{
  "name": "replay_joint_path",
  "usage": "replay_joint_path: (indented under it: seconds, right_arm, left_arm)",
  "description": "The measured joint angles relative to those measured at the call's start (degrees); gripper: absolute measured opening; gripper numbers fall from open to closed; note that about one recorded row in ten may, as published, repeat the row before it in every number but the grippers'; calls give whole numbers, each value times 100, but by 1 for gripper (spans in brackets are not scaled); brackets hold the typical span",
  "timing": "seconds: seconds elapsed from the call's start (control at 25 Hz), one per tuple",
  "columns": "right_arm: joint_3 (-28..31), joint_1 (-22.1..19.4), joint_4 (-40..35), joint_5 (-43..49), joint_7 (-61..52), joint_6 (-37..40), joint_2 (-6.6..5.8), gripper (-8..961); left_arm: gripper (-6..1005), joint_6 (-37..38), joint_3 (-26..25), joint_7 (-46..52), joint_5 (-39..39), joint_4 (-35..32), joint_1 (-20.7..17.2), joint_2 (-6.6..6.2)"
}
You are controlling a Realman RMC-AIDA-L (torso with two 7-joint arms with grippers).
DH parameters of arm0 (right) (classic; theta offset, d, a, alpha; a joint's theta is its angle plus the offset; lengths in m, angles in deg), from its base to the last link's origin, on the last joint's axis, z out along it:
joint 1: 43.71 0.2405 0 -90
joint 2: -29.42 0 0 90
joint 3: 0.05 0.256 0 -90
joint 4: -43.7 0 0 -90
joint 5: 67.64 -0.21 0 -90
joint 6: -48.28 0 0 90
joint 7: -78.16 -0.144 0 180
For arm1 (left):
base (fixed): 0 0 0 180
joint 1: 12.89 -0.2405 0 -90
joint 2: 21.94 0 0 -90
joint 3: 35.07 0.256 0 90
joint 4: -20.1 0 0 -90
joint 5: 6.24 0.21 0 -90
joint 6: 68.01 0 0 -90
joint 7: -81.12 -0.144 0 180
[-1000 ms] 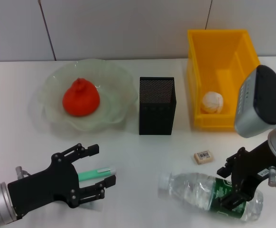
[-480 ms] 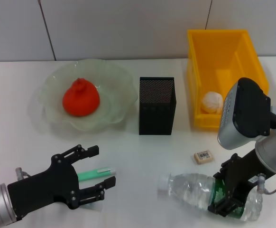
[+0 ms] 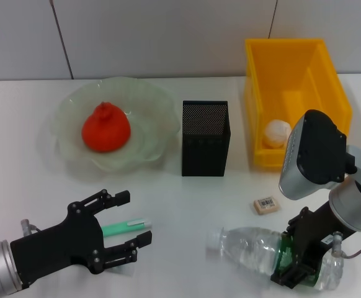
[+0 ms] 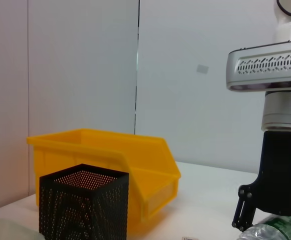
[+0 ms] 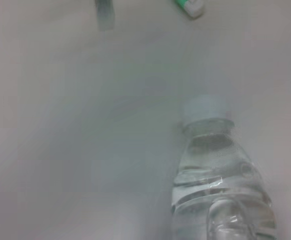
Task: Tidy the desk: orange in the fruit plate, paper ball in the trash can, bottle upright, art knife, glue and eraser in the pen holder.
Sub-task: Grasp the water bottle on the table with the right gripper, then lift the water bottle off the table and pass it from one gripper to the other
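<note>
Clear plastic water bottle with green label lies flat on the white desk, long axis left-right, cap toward the left. Right gripper straddles its labelled base end, apparently clamping it; left gripper is spread wide, well apart.

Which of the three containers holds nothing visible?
The black mesh pen holder: the plate holds an orange, the yellow bin a paper ball.

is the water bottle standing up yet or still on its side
On its side: the bottle lies flat on the table, cap pointing toward the left claw, right claw around its labelled end.
</note>
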Motion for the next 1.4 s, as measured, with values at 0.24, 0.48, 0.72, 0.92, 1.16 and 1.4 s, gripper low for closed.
replay_joint_path:
  seconds: [0.24, 0.48, 0.72, 0.92, 1.16, 1.4]
  right_arm:
    - [-100, 33, -141, 0, -24, -86, 2, 767]
    - [-256, 43, -166, 0, -41, -125, 3, 767]
    - [-259, 117, -268, 100, -19, -43, -6, 767]
    - [-209, 4, -104, 25, 29, 7, -24, 768]
    - [-86, -75, -41, -168, 113, 58, -21, 768]
    - [585, -112, 16, -623, 418, 335, -17, 767]
  left_arm:
    - [797, 2, 0, -3, -1, 0, 0, 2]
    - [796, 2, 0, -11, -4, 0, 0, 2]
    - [795, 3, 0, -11, -6, 0, 0, 2]
    - [794, 3, 0, -8, -13, 0, 0, 2]
    - [793, 5, 0, -19, -38, 0, -1, 2]
    - [793, 24, -1, -35, -41, 0, -16, 2]
